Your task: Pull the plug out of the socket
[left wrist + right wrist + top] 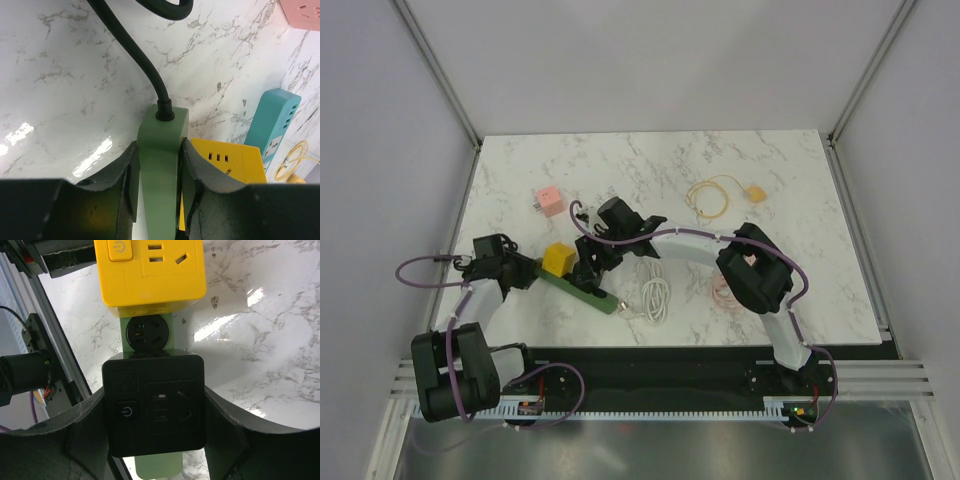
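A green socket strip lies slanted on the marble table. My left gripper is shut on the strip's cord end, one finger on each long side, just behind where the black cord enters. A black cube plug sits over the strip, and my right gripper is shut on it, fingers pressed to its left and right faces. A yellow cube plug sits further along the strip, past an empty round socket. In the top view the right gripper hides the black plug.
A teal power strip stands beyond the yellow plug. A pink adapter lies at the back left. A coiled white cable lies by the strip's near end, and a yellow cable lies at the back right.
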Available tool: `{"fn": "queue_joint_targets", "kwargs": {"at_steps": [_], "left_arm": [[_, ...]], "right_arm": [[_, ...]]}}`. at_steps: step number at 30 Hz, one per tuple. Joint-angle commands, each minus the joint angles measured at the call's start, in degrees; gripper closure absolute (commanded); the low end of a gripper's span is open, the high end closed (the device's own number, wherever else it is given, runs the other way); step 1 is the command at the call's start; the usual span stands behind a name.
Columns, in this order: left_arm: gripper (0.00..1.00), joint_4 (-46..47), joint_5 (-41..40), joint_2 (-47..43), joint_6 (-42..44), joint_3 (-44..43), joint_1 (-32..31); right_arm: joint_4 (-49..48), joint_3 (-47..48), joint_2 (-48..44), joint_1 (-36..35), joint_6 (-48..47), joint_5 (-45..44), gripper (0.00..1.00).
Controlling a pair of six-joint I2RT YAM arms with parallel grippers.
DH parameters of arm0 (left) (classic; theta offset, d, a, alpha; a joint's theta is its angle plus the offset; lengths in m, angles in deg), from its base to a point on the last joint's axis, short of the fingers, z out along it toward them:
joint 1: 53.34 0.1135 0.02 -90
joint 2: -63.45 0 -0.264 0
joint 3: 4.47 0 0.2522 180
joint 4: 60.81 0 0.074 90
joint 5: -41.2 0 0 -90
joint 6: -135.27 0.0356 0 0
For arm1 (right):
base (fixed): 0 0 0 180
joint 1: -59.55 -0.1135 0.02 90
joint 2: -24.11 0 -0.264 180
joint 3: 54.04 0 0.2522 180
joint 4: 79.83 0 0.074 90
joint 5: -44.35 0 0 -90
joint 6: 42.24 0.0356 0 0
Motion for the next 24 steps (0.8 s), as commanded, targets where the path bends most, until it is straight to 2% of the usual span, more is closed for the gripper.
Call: {"fn": "queue_joint_targets", "kwargs": {"at_steps": [1, 5, 8, 11, 12, 15, 20, 24], "left_arm": [[0.98, -3.6, -8.1, -2.3, 2.9, 1.8, -0.7], [0.98, -2.7, -8.1, -3.5, 3.2, 2.5, -1.0], [0.98, -2.6, -8.1, -4.3, 3.1, 2.7, -1.3], [0.98, -2.6, -9.5, -4.3, 3.3, 2.8, -1.6], [0.98, -2.3, -9.3, -4.5, 3.4, 2.8, -1.6], [0.98, -2.1, -9.5, -5.0, 3.3, 3.2, -1.9], [0.98, -2.0, -9.7, -5.3, 3.2, 3.2, -2.0], [0.98, -1.9, -9.7, -5.3, 3.3, 3.2, -2.1]], "right_arm": [[-3.6, 2.9, -1.0, 2.4, 3.3, 3.7, 1.00], [-4.3, 2.4, -0.6, 2.7, 3.5, 9.5, 1.00], [-4.9, 1.9, -0.4, 3.1, 4.1, 10.5, 1.00], [-2.7, 2.0, -0.9, 2.9, 1.5, 5.6, 1.00], [-0.4, 2.2, -1.1, 2.5, 0.2, 0.3, 1.00], [2.1, 1.9, -2.5, 1.2, -5.8, -7.4, 1.00], [3.3, 1.5, -3.9, -0.7, -12.0, -13.7, 1.00], [3.8, 2.0, -4.0, -0.7, -12.5, -15.7, 1.00]]}}
